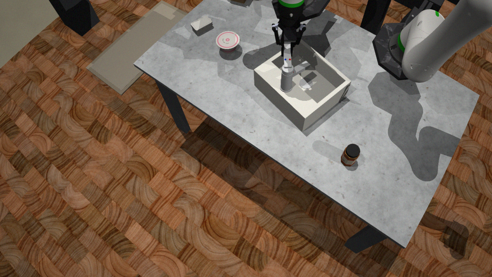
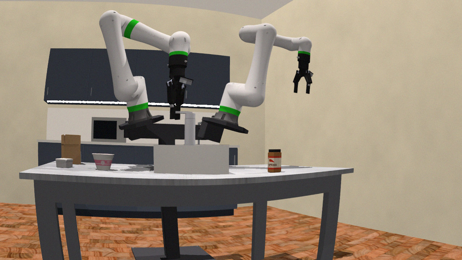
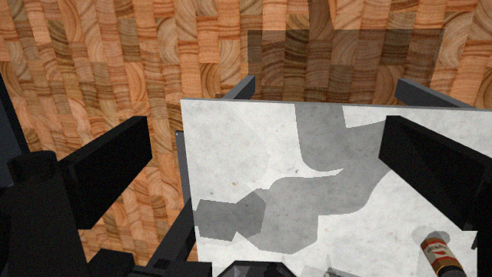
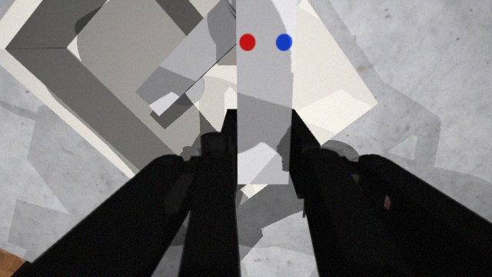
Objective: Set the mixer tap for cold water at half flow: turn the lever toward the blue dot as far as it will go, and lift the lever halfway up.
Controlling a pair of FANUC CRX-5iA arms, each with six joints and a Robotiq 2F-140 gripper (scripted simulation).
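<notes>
Right gripper (image 1: 287, 56) (image 2: 175, 117) (image 4: 263, 115): clenched on the lever (image 1: 287, 62) (image 2: 181, 112) (image 4: 265, 77), one finger along each long side; the lever's free end shows between the fingers (right wrist view).
Lever: on top of the tap body (image 1: 286, 80) (image 2: 190, 130); looks close to level in the exterior view (whether it is at its turning limit, cannot tell); it points at an angle to the spout (image 1: 301, 67) (image 4: 184, 58), not along it.
Dots: blue dot (image 1: 285, 59) (image 4: 284, 42) and red dot (image 1: 290, 59) (image 4: 247, 42), side by side on the lever's upper face; both between the gripped part and the tap body.
Tap body: upright on the broad rim of the pale basin (image 1: 309, 110) (image 2: 191, 159) (image 4: 338, 104); the spout reaches out over the hollow.
Left gripper (image 2: 301, 91) (image 3: 265, 138): released, fingers wide apart with nothing between; high up, well apart from the tap.
Table (image 1: 223, 103) (image 2: 161, 180) (image 3: 231, 154) (image 4: 423, 58): bears the basin; also an upright paprika jar (image 1: 350, 155) (image 2: 274, 161) (image 3: 440, 254), apart from the basin; on the basin's other side, a pink-banded cup (image 1: 227, 40) (image 2: 103, 161) with a small pale box (image 1: 201, 23) (image 2: 64, 162) near it.
Paper bag (image 2: 70, 149): upright, behind the box (exterior view).
</notes>
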